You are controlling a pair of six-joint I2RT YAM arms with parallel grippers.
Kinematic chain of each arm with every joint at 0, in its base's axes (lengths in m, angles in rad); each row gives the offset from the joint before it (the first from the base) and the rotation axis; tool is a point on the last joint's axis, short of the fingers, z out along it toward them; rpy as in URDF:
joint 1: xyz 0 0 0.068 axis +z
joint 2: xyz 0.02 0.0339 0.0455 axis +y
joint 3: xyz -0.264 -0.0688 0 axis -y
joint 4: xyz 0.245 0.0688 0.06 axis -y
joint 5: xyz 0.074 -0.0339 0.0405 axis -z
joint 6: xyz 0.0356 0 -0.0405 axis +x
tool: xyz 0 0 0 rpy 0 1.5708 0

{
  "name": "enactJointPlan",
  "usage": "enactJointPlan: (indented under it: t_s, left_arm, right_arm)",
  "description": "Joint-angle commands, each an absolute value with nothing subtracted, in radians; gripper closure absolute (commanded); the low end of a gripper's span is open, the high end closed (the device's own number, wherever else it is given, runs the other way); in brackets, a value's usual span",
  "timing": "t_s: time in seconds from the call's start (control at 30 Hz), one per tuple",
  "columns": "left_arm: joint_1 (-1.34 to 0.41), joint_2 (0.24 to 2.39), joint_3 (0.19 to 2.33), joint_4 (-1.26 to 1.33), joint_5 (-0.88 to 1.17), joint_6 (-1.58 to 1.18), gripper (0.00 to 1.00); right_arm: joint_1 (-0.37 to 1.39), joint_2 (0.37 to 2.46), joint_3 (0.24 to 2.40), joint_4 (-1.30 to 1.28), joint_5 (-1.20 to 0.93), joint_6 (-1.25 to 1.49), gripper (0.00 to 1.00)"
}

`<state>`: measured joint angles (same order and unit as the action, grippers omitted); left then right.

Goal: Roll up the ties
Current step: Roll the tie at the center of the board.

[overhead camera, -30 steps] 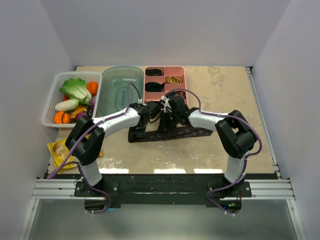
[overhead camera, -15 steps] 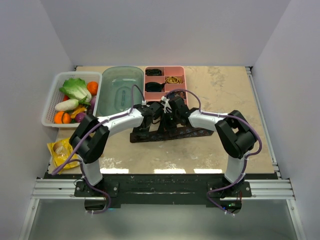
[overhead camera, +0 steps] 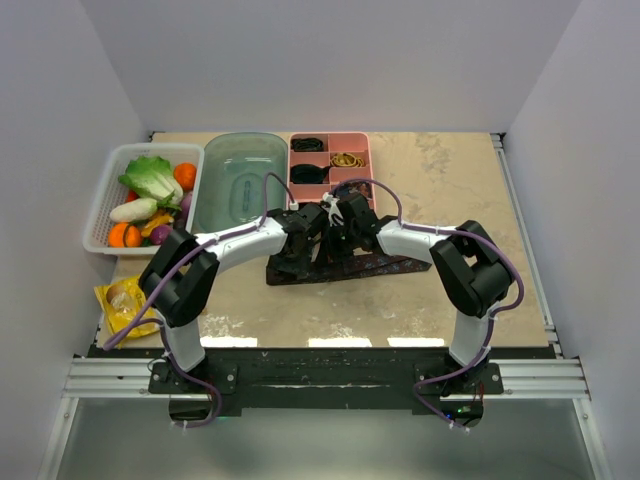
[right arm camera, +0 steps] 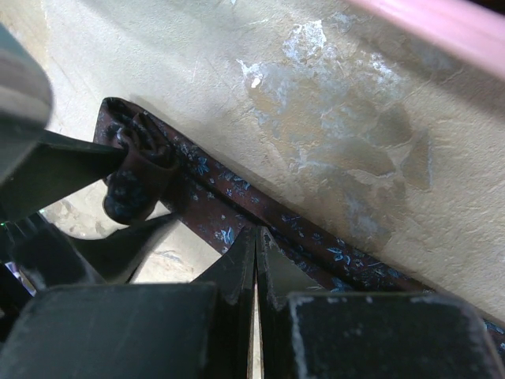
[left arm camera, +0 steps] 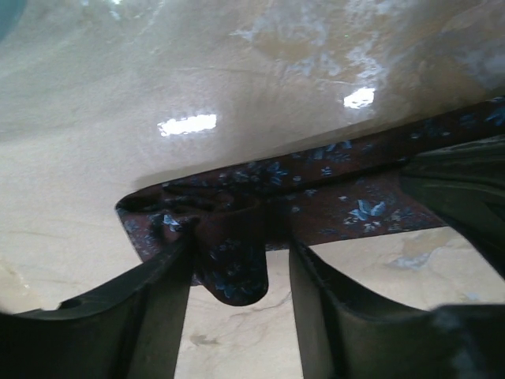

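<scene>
One maroon tie [overhead camera: 345,268] is seen lying on the surface [overhead camera: 450,180]. In one pink tray [overhead camera: 367,150], two black rolled ties [overhead camera: 310,173] and one golden roll [overhead camera: 347,159] are counted. One green tub [overhead camera: 240,165], one white basket [overhead camera: 101,195], one yellow packet [overhead camera: 122,303] and two robot arms [overhead camera: 235,243] are also counted.

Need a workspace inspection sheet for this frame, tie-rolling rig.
Surface: beige marbled table, glare spots.
Job's things: maroon patterned tie lying across centre, rolled end at its left; black rolls in pink tray.
Clutter: vegetable basket, green tub, yellow packet, at left.
Grippers: left gripper open, fingers straddling the rolled end; right gripper shut, tips at the flat strip.
Cables: purple cables looping along both arms.
Surroundings: white walls.
</scene>
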<state>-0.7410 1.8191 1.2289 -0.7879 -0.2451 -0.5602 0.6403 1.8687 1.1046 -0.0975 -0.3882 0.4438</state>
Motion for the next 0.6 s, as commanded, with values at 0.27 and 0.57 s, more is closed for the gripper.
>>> enactJointPlan:
  t_s: [0.27,0.57]
  left_arm:
    - [-0.745,1.717,1.200,-0.707,-0.169,-0.581,0.36]
    - [-0.681,1.582,1.146,-0.624,-0.071,-0.583,0.35]
  right_arm:
    - [0.637,1.818,1.114,-0.090,-0.411,0.425,1.00]
    - [0.637,1.789,1.131,-0.087,-0.431,0.423,1.00]
